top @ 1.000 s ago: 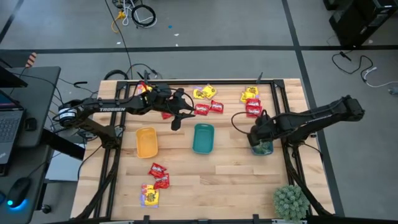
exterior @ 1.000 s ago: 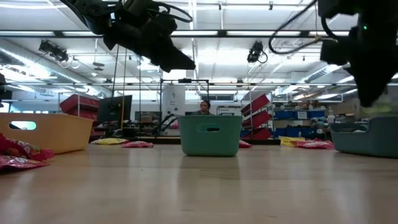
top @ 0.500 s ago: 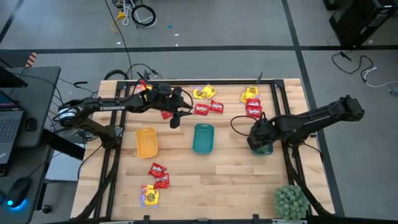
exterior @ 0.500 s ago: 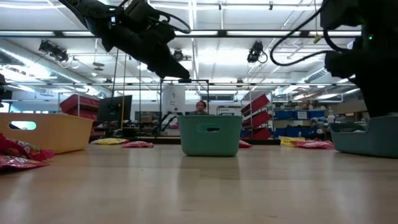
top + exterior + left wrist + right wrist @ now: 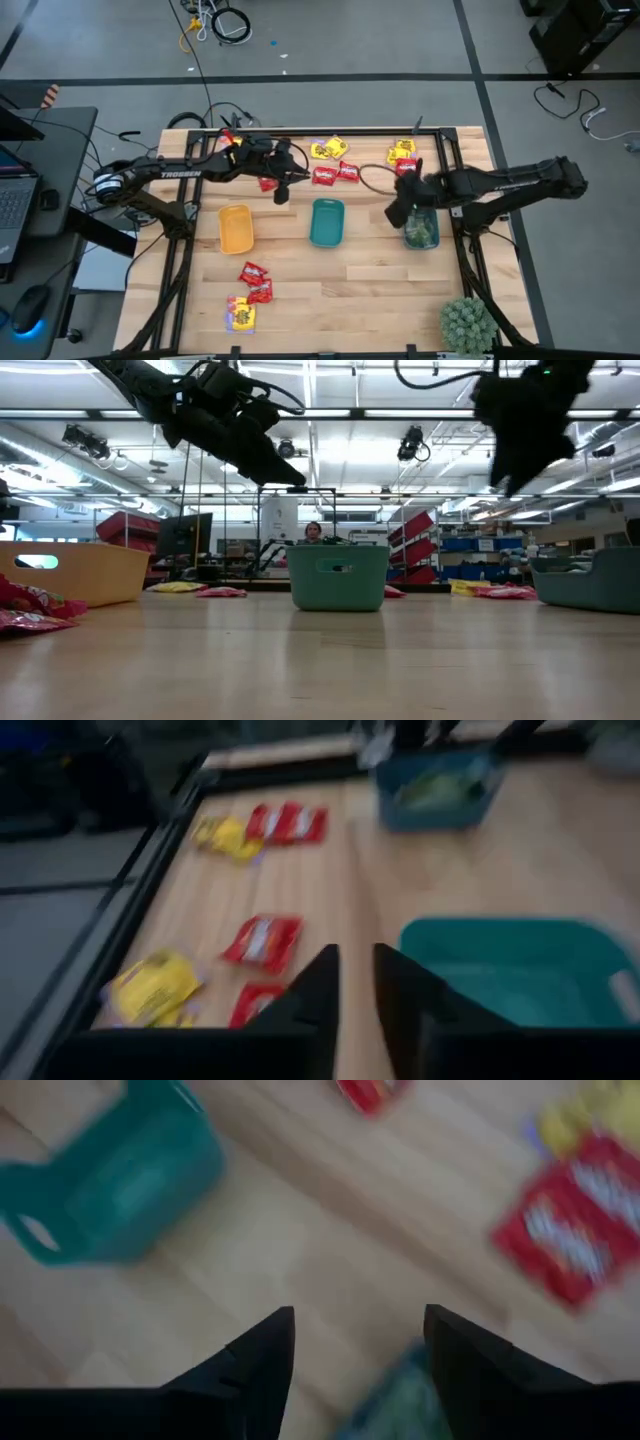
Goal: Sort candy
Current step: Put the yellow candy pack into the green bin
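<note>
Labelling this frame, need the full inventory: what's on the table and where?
Yellow-orange tray: 1, left of centre.
Teal tray: 1, centre, looks empty.
Grey-blue tray: 1, right of centre, green candy inside.
Red candy: several; far edge near the middle, by the right arm, two near the front left.
Yellow candy: a few; far edge middle, far right, one at the front left.
Spiky green plant: 1, front right corner.
Wooden table: 1, light, dark frame.
Left hand: dark, raised above the table behind the teal tray, fingers nearly shut, nothing visibly held.
Right hand: dark, beside the grey-blue tray, open, holds nothing.
</note>
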`<state>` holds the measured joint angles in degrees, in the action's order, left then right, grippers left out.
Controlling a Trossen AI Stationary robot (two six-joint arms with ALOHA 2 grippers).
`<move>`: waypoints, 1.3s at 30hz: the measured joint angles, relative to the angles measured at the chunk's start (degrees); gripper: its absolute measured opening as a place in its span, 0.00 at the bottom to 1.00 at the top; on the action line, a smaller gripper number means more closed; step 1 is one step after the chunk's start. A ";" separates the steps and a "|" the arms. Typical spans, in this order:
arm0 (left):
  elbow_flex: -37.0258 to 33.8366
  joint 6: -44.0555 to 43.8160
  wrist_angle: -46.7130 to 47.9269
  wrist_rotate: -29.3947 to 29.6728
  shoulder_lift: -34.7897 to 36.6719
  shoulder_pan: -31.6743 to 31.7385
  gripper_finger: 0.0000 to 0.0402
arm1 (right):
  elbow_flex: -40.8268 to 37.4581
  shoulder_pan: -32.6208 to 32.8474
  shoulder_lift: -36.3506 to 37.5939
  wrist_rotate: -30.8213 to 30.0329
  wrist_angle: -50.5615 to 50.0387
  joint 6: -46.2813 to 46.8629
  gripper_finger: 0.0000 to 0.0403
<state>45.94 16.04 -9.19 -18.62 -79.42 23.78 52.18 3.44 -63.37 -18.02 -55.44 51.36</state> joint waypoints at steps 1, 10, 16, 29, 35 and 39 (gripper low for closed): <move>-0.92 -1.26 -2.24 -2.19 0.00 0.48 0.08 | 0.00 -1.61 -0.23 0.04 2.50 -3.35 0.51; -7.27 -4.72 -10.39 -4.83 0.38 2.53 0.01 | -0.11 -16.89 -7.83 10.42 28.45 -32.36 0.45; -8.81 -4.98 -11.92 -3.51 0.42 3.27 0.00 | 0.83 -24.16 -20.07 18.08 41.47 -42.99 0.47; -8.79 -7.25 -9.10 -2.49 0.42 6.29 0.00 | 19.03 -36.16 -43.18 17.83 41.55 -51.03 0.60; -8.79 -7.30 -9.36 -2.24 0.41 6.29 0.00 | 26.26 -39.00 -51.59 18.59 39.92 -53.16 0.60; -8.79 -8.30 -9.30 -2.27 0.39 6.29 0.00 | 29.88 -40.13 -56.32 19.63 35.80 -54.70 0.56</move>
<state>37.15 7.74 -18.48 -20.88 -79.02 30.06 82.06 -36.69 -119.68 1.61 -19.64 -3.34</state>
